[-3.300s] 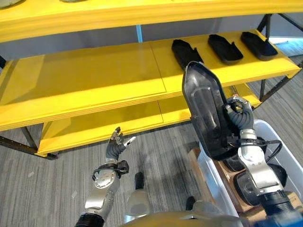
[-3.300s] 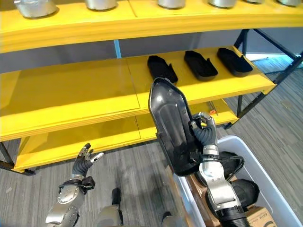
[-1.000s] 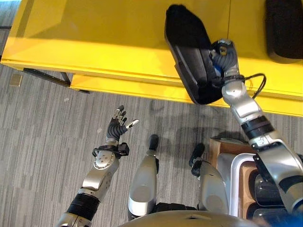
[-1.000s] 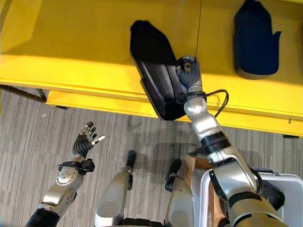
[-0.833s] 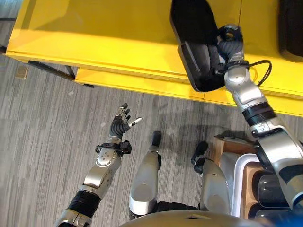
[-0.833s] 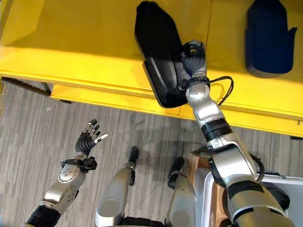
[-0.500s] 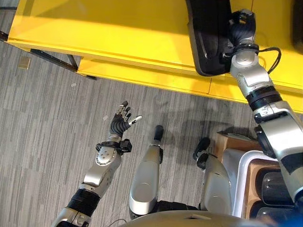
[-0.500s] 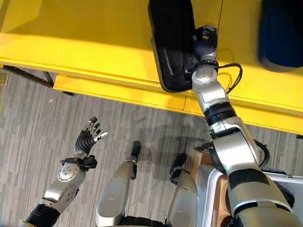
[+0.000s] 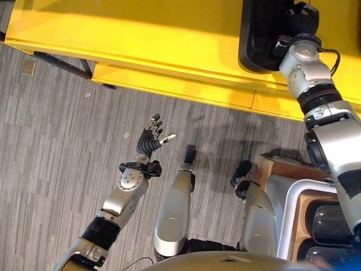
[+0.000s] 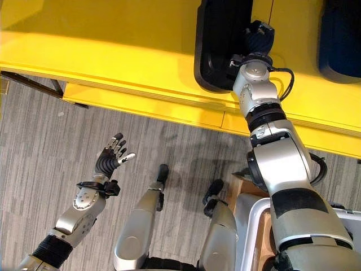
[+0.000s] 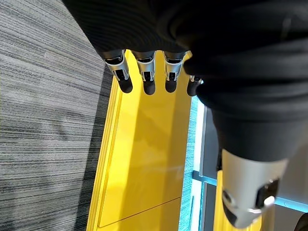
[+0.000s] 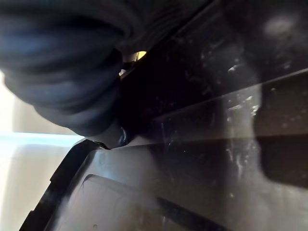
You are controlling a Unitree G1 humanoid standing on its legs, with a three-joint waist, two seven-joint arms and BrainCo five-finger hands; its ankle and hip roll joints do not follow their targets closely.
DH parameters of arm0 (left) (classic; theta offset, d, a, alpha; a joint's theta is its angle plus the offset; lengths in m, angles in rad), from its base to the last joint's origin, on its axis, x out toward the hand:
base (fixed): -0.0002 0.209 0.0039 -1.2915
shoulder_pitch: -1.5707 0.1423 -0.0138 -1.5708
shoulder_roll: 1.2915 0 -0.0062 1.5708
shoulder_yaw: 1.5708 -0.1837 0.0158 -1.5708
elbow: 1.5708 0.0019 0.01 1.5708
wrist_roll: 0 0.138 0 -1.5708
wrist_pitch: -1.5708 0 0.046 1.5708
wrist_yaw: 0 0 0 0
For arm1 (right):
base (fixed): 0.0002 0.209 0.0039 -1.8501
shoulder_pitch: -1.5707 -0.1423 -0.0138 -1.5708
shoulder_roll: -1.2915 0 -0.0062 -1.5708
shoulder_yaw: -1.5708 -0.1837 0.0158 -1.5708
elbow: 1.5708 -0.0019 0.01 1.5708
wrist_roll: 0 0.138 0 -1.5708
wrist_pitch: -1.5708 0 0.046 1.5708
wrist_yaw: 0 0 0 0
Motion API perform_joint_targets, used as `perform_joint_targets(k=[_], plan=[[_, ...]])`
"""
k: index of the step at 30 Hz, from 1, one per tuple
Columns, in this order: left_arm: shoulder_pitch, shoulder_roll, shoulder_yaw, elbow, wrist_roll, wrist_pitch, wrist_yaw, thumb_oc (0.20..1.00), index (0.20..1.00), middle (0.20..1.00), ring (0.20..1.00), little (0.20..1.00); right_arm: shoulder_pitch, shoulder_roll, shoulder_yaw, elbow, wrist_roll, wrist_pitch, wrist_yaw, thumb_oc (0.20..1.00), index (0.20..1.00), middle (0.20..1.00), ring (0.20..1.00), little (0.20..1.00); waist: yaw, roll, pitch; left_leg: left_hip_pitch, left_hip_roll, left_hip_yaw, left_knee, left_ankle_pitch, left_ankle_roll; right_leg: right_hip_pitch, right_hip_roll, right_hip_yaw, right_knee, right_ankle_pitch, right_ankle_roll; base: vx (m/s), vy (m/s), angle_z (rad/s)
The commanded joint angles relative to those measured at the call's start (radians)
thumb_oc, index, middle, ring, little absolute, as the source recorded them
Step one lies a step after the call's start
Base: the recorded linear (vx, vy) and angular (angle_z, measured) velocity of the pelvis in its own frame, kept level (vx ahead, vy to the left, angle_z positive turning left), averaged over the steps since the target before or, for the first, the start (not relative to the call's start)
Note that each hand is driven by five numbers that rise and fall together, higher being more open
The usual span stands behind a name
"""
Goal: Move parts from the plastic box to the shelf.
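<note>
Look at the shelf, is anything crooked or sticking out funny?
Nothing really stands out. The black part under the right hand lies on the yellow shelf, its near end close to the edge. Another part sits neatly farther right. The left hand hangs open over the floor.

Left hand (image 9: 145, 148) fingers spread, right hand (image 10: 256, 35) extended

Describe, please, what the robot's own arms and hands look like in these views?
Both arms are silver-grey metal with black bands at the joints. The left hand has a dark ribbed cover over its back and wrist, with silver fingers ending in dark tips. The right hand wears the same dark ribbed cover above a rounded silver wrist.
</note>
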Motion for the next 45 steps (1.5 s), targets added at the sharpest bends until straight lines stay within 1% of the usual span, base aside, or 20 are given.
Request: perform_joint_targets(k=[1,8,17,22,23,24,25,26,27,38,45], plan=[[0.012,0.049,-0.025,-0.128,-0.027,-0.057,-0.009,1.000,1.000,1.000,1.000,1.000,-0.139,-0.036,0.050,-0.004,0.019,-0.069,0.006,0.200,0.200,0.200,0.200,0.200,0.019,0.002,-0.031,-0.009,0.057,0.050,0.082,-0.092,-0.023,0.060,-0.043,0.048,-0.037,0.004,0.121,0.01,0.018,0.03],[-0.003,0.061,-0.043,-0.130,-0.035,-0.062,-0.014,1.000,1.000,1.000,1.000,1.000,-0.183,-0.066,0.074,0.040,0.028,-0.066,0.013,0.200,0.200,0.200,0.200,0.200,0.032,0.006,-0.033,-0.027,0.047,0.040,0.087,-0.091,-0.020,0.062,-0.047,0.038,-0.041,0.007,0.124,0.00,0.004,0.04],[-0.020,0.071,-0.060,-0.137,-0.044,-0.069,-0.017,1.000,1.000,1.000,1.000,1.000,-0.240,-0.130,0.101,0.109,0.037,-0.054,0.018,0.200,0.200,0.200,0.200,0.200,0.052,0.013,-0.032,-0.053,0.035,0.027,0.089,-0.086,-0.018,0.056,-0.053,0.025,-0.043,0.008,0.127,0.00,0.010,0.07],[-0.025,0.071,-0.063,-0.136,-0.049,-0.072,-0.009,1.000,1.000,1.000,1.000,1.000,-0.257,-0.135,0.116,0.132,0.035,-0.050,0.012,0.200,0.200,0.200,0.200,0.200,0.055,0.010,-0.033,-0.054,0.035,0.027,0.092,-0.086,-0.017,0.056,-0.053,0.025,-0.041,0.006,0.125,0.01,0.004,0.03],[-0.026,0.072,-0.064,-0.135,-0.049,-0.072,-0.010,1.000,1.000,1.000,1.000,1.000,-0.260,-0.133,0.117,0.134,0.037,-0.050,0.014,0.332,0.332,0.332,0.332,0.332,0.055,0.010,-0.033,-0.053,0.036,0.028,0.092,-0.087,-0.017,0.057,-0.053,0.026,-0.043,0.007,0.125,0.00,0.000,0.00],[-0.026,0.072,-0.063,-0.135,-0.049,-0.072,-0.010,1.000,1.000,1.000,1.000,1.000,-0.260,-0.133,0.117,0.134,0.037,-0.050,0.014,0.332,0.332,0.332,0.332,0.332,0.055,0.010,-0.033,-0.053,0.036,0.028,0.092,-0.087,-0.017,0.057,-0.053,0.026,-0.043,0.007,0.125,0.00,0.000,0.00],[-0.028,0.074,-0.060,-0.135,-0.051,-0.075,-0.007,1.000,1.000,1.000,1.000,1.000,-0.264,-0.125,0.109,0.130,0.057,-0.057,0.010,0.893,0.893,0.893,0.893,0.893,0.053,0.009,-0.034,-0.050,0.036,0.030,0.089,-0.086,-0.018,0.058,-0.052,0.028,-0.046,0.008,0.125,0.00,0.000,0.00],[-0.028,0.075,-0.060,-0.135,-0.052,-0.074,-0.007,1.000,1.000,1.000,1.000,1.000,-0.267,-0.123,0.112,0.129,0.056,-0.057,0.010,0.959,0.959,0.959,0.959,0.959,0.053,0.009,-0.035,-0.049,0.035,0.030,0.088,-0.086,-0.018,0.058,-0.051,0.029,-0.047,0.008,0.125,0.00,0.000,0.00],[-0.029,0.076,-0.060,-0.135,-0.051,-0.075,-0.008,1.000,1.000,1.000,1.000,1.000,-0.269,-0.120,0.114,0.127,0.059,-0.060,0.008,1.000,1.000,1.000,1.000,1.000,0.052,0.009,-0.035,-0.047,0.034,0.031,0.087,-0.085,-0.018,0.060,-0.051,0.029,-0.047,0.008,0.125,0.00,0.000,0.00],[-0.023,0.087,-0.066,-0.133,-0.070,-0.072,-0.013,1.000,1.000,1.000,1.000,1.000,-0.283,-0.094,0.094,0.062,0.139,-0.105,-0.003,1.000,1.000,1.000,1.000,1.000,0.044,0.013,-0.044,-0.034,0.033,0.029,0.087,-0.088,-0.021,0.074,-0.050,0.033,-0.048,0.004,0.126,0.00,0.000,0.00],[-0.029,0.089,-0.070,-0.122,-0.078,-0.070,-0.015,1.000,1.000,1.000,1.000,1.000,-0.275,-0.070,0.079,-0.032,0.168,-0.142,-0.018,1.000,1.000,1.000,1.000,1.000,0.037,0.012,-0.048,-0.019,0.032,0.031,0.087,-0.090,-0.023,0.088,-0.049,0.034,-0.051,0.003,0.125,0.00,0.000,0.00]])
